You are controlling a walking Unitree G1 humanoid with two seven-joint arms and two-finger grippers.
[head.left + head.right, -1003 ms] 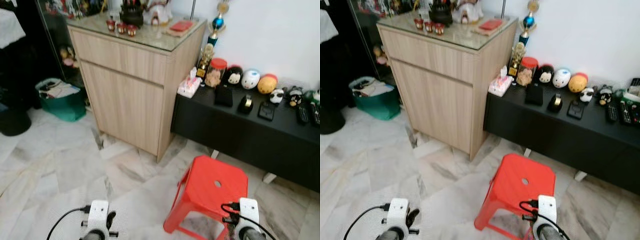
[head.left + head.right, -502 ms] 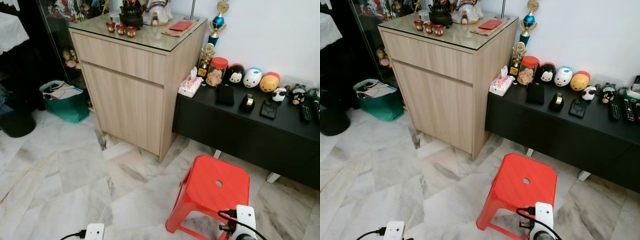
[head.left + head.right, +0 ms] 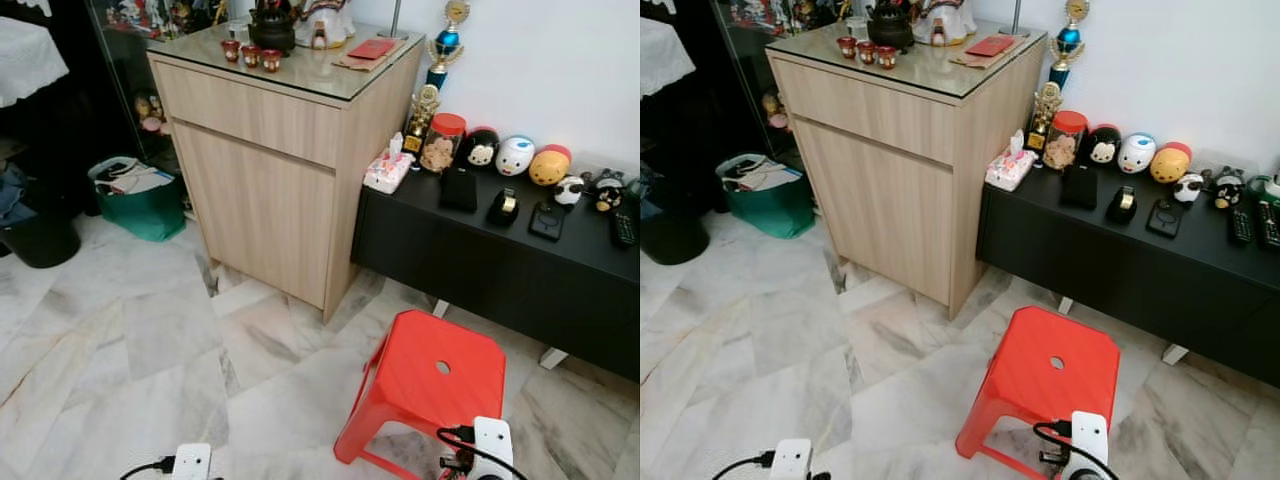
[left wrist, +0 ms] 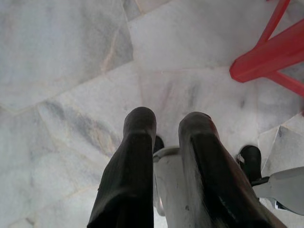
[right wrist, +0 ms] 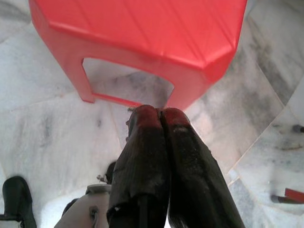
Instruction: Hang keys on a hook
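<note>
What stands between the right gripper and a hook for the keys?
A red stool stands just ahead of the right gripper. No hook or keys can be made out, so the rest of the way is unclear.

You get bright, even light in the head views, and they look sharp. The glass cabinet top shines a little (soft glare). The far left corner is dark. Up close, the black fingers look blurry.
</note>
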